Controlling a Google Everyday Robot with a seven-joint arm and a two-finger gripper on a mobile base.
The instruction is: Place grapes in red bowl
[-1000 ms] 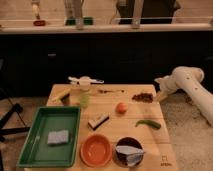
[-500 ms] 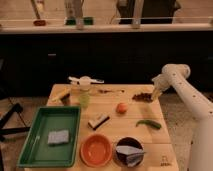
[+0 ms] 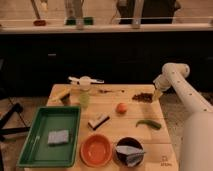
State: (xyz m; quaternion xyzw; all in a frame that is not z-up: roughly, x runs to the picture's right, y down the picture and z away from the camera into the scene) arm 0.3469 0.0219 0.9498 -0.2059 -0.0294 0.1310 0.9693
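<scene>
Hanging at the far right corner of the wooden table (image 3: pixel 112 131), the gripper (image 3: pixel 157 94) points down from the end of the white arm (image 3: pixel 186 94), which reaches in from the right. Its tip is just to the right of the grapes (image 3: pixel 142 97); whether it touches them, and whether it is spread or pressed together, cannot be told. The grapes lie on the tabletop as a dark reddish clump near the far right edge. The red bowl (image 3: pixel 96 150) sits at the near edge of the table, well apart from the grapes, with a dark bowl (image 3: pixel 129 151) just to its right holding a grey-blue piece. Between the grapes and the bowls lie a round orange fruit (image 3: pixel 121 108) and, nearer and to the right, a green pepper (image 3: pixel 149 124). A green tray (image 3: pixel 31 142) fills the near left of the table and holds a grey sponge (image 3: pixel 58 137). A pale bottle (image 3: pixel 85 93) stands towards the far left.
</scene>
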